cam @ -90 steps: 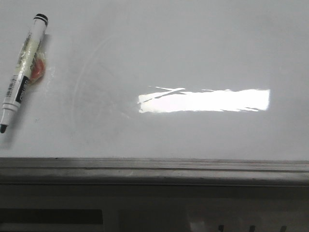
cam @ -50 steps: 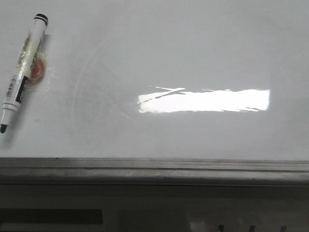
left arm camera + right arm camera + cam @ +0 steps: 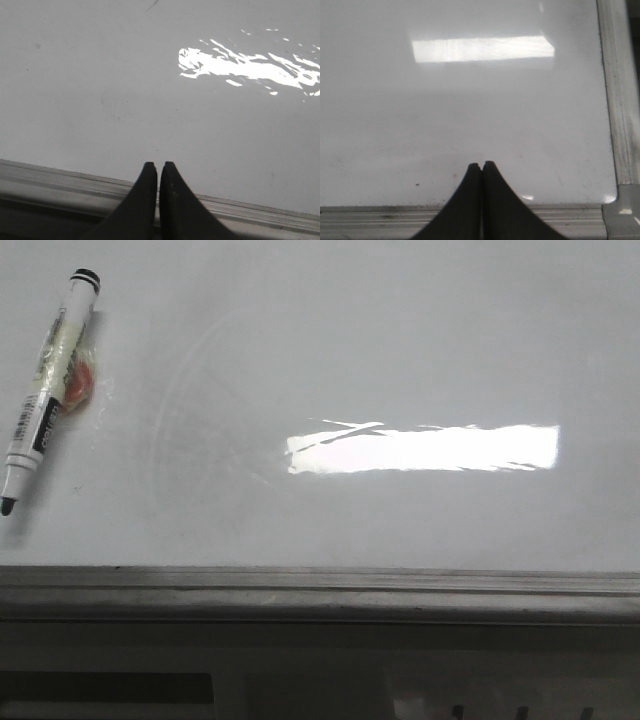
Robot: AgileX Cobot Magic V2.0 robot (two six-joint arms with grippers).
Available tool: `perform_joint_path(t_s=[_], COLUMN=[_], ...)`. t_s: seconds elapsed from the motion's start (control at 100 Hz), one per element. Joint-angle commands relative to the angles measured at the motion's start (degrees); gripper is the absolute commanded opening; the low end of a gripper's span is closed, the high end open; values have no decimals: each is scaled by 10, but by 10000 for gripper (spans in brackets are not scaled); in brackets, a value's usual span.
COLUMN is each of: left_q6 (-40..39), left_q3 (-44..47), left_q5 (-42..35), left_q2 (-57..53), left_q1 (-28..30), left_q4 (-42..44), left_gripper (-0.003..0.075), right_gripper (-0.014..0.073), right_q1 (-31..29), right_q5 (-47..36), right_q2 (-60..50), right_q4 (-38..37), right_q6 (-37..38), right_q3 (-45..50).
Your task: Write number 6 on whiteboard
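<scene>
- Left tool [image 3: 158,167] has its two black fingers pressed together with nothing between them, its tips over the grey rail [image 3: 75,185] at the edge of the whiteboard [image 3: 100,90].
- Right tool [image 3: 481,166] is likewise closed and empty, its tips just above the board's rail [image 3: 380,216], near a corner of the frame [image 3: 620,100].
- Neither tool shows in the front view.
- Whiteboard fills the front view from about 9 o'clock across to 3 o'clock, lying flat as the surface, with its grey rail along the 6 o'clock side.
- No digit 6 is drawn on the board in any view; only faint curved smudges [image 3: 190,400] show, at about 10 o'clock from the board's middle.
- Bright rectangular glare [image 3: 425,448] sits slightly toward 3 o'clock of centre.
- Marker [image 3: 50,380] lies on the board at about 10 o'clock, uncapped, its dark tip pointing toward 7 o'clock and its black-ringed end toward 1 o'clock.
- Small reddish-orange patch [image 3: 80,382] touches the marker's 3 o'clock side; what it is cannot be told.
</scene>
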Motion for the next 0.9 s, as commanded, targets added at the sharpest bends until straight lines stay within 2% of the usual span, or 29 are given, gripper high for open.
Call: perform_joint_path(t_s=[0.0, 0.35, 0.52, 0.89], left_q6=[-1, -1, -1, -1], left_q3=[14, 14, 14, 14], left_q5=[-25, -63, -69, -92], left_q2=[-17, -17, -17, -17], left_q1=[0, 0, 0, 0], left_q4=[-3, 21, 21, 21], left_gripper=[-20, -20, -20, -20], right_gripper=[-65, -65, -65, -65], right_q1=[-2, -2, -2, -2], right_q5=[-10, -13, -39, -86], right_q2=[-9, -9, -9, -9], right_q4=[-6, -6, 42, 43], right_q6=[1, 1, 1, 1], right_q3=[8, 8, 8, 8])
